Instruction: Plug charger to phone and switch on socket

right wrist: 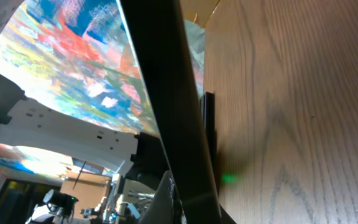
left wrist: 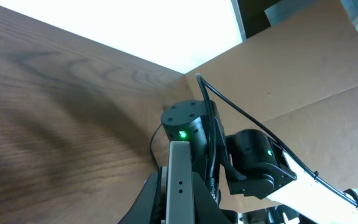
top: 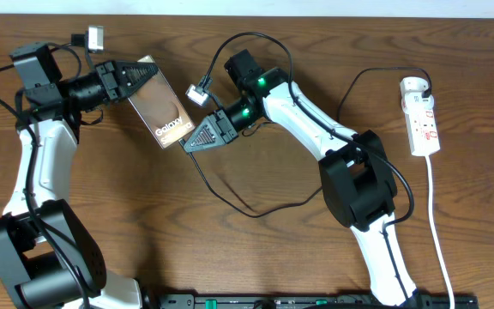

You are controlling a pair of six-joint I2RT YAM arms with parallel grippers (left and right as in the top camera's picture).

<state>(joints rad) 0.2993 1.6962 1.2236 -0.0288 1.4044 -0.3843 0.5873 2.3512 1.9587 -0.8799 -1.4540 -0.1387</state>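
The left pincer (top: 137, 77) pinched the phone (top: 163, 107). The right pincer (top: 193, 137), grip unclear, sat at its lower edge. Plugging looked unfinished, and the socket (top: 424, 120) switch was left to do.

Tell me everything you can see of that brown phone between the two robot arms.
The phone is a flat bronze-brown rectangle with a glossy screen and white "Galaxy" lettering facing the overhead camera. It lies diagonally, one short end toward the upper left, where the left gripper clasps it. The right gripper meets the opposite short end. It seems lifted and tilted off the wooden table; the right wrist view shows a colourful surface in the background.
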